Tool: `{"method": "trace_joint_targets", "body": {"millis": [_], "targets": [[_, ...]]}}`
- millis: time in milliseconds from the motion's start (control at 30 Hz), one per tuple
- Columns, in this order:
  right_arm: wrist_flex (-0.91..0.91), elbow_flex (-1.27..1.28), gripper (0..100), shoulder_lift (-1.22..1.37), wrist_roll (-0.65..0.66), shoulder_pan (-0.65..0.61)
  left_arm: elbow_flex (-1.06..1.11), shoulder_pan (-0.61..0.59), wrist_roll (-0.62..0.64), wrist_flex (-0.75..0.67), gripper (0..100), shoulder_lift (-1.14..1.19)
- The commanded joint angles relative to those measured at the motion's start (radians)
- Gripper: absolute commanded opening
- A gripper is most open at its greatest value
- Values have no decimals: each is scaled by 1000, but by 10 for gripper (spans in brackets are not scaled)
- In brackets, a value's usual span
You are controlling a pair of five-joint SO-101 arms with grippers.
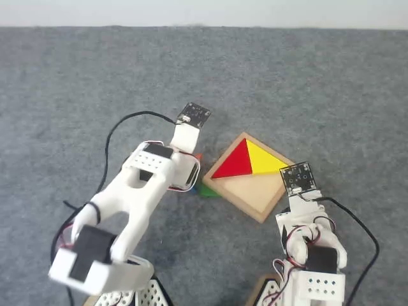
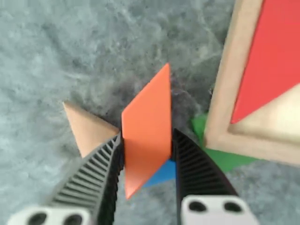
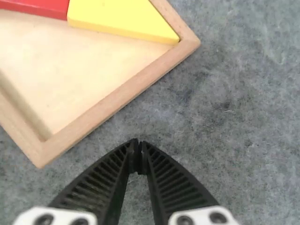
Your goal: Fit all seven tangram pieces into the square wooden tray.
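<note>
The left gripper [image 2: 146,136] clamps the orange piece [image 2: 147,112] by its sides, just outside the tray [image 2: 226,93]. Near that rim lie a tan triangle [image 2: 86,129] and a blue piece [image 2: 161,172]. A green piece [image 2: 220,158] touches the rim. A red triangle [image 1: 234,164] and a yellow triangle [image 1: 262,159] sit inside the tray. The right gripper [image 3: 137,146], pinched together on nothing, hangs over carpet [image 3: 234,93] beside the tray's right side.

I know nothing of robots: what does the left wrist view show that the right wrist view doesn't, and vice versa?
Left wrist: the left gripper shut on an orange piece, with a tan piece, a blue piece and a green piece on the carpet below. Right wrist: the right gripper, shut on nothing, and a yellow triangle in the tray. Both: the tray, its red piece, the carpet.
</note>
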Motion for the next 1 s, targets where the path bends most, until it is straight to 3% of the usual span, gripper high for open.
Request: {"method": "trace_joint_targets", "body": {"millis": [0, 167, 400, 567, 967], "targets": [[13, 18, 8, -19, -2, -5, 42, 11, -40, -21, 101, -161], [13, 18, 8, -19, -2, -5, 124, 25, -112, -20, 101, -344], [13, 18, 8, -19, -2, -5, 153, 238, -305, -18, 101, -407], [13, 18, 8, -19, -2, -5, 68, 373, -480, 11, 101, -318], [13, 18, 8, -19, -2, -5, -226, 414, -582, 12, 113, 95]]}}
